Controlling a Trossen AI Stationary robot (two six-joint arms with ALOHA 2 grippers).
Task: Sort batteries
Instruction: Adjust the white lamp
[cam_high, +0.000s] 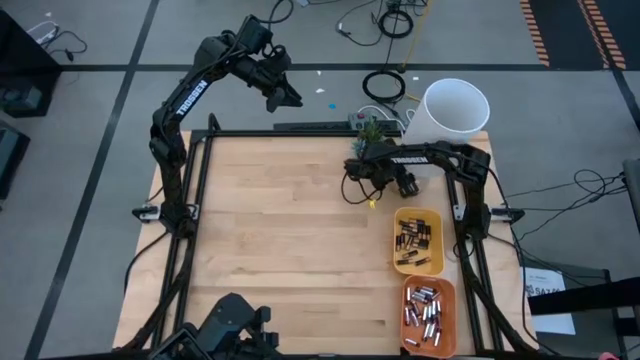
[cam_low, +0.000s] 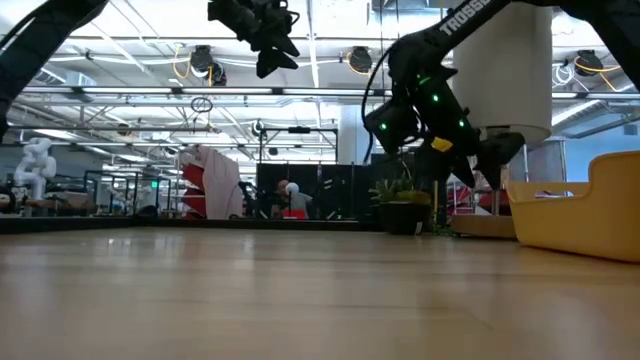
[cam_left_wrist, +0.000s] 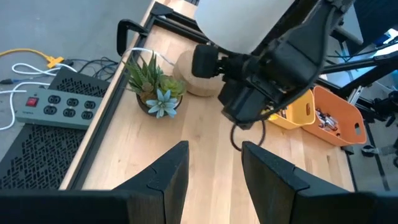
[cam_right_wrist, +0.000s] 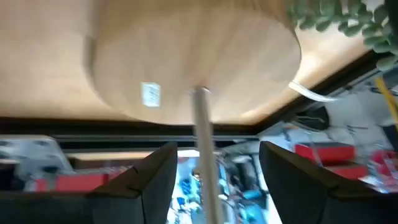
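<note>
Nearest me, at the front right corner of the counter (cam_high: 280, 230), sits the orange tray (cam_high: 452, 300) with the silvery batteries (cam_high: 425, 312) in it. They lie flat in a loose heap, with most long axes running roughly along the tray's length and a few skewed. Just behind it is the yellow tray (cam_high: 440, 225) with the dark batteries (cam_high: 415, 238), also lying flat. They are packed closer, and I cannot make out which way each cell's ends point.

Beyond the trays the right gripper (cam_right_wrist: 214, 165) hangs above bare wood, short of the yellow tray and apart from it. Its jaws are released and stand wide. A thin silvery streak (cam_right_wrist: 202, 124) runs upright between them in the wrist view, touching neither jaw. That is a long metal rod, not a cell.

This is my worry. Anything let go here meets open counter rather than a tray, and a round cell landing on its side would roll across its long axis towards the edge. The arm is also near the potted plant (cam_high: 370, 128) and the white-shaded lamp (cam_high: 455, 108) at the back, and a wide swing could knock either.

Farthest off, the left gripper (cam_left_wrist: 214, 168) hangs high past the back left edge, with its jaws parted and nothing in them.
</note>
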